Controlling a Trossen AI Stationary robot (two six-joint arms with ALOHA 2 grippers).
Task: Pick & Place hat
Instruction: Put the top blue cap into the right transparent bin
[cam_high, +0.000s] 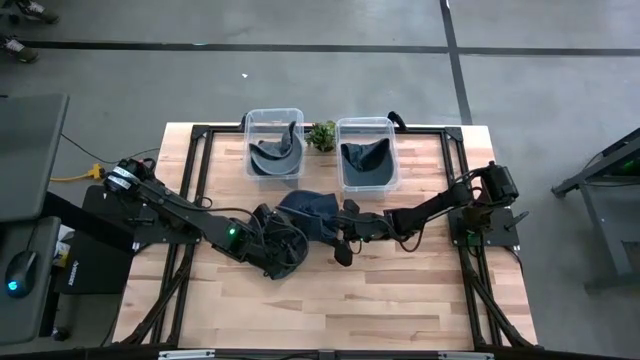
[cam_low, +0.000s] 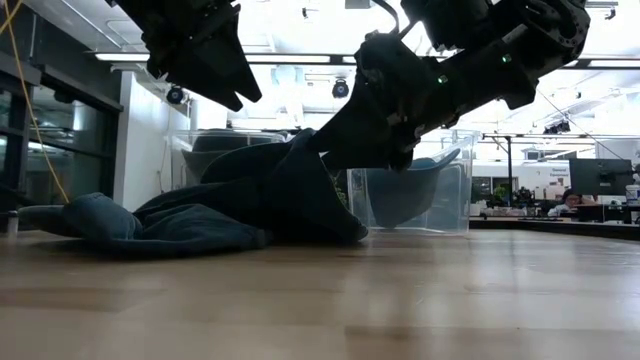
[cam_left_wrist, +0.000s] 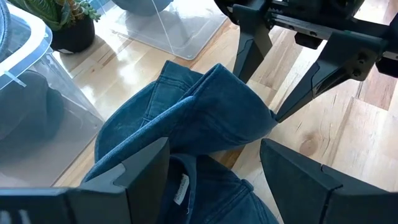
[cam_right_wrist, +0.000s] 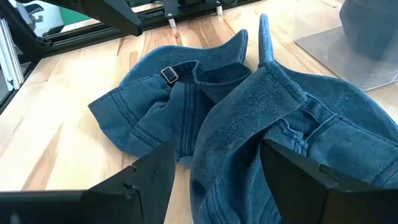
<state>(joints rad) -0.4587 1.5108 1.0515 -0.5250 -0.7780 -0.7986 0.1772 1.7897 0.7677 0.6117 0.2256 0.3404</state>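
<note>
Two blue denim caps (cam_high: 305, 208) lie piled at the table's middle. One shows its buckle strap (cam_right_wrist: 168, 74); the other has a fold standing up (cam_right_wrist: 261, 93). My right gripper (cam_right_wrist: 214, 162) is open and low at the pile (cam_low: 375, 150), its fingers on either side of that raised fold (cam_left_wrist: 239, 93). My left gripper (cam_left_wrist: 214, 155) is also open. It hangs above the pile's left part (cam_low: 215, 80), clear of the cloth. The pile rests on the wood (cam_low: 200, 230). My right gripper comes at the raised fold (cam_left_wrist: 261, 106) slanting down from the table's right, one finger (cam_left_wrist: 249, 56) on each side of it. The fold's edge reaches one fingertip (cam_left_wrist: 277, 115), but I cannot tell whether it touches. The cap lies on the table.
Two clear bins stand at the far edge, the left one (cam_high: 275, 143) and the right one (cam_high: 366, 152), each with a dark cap inside. A small potted plant (cam_high: 322, 135) sits between them. Bare wood (cam_high: 330, 300) stretches toward the near edge.
</note>
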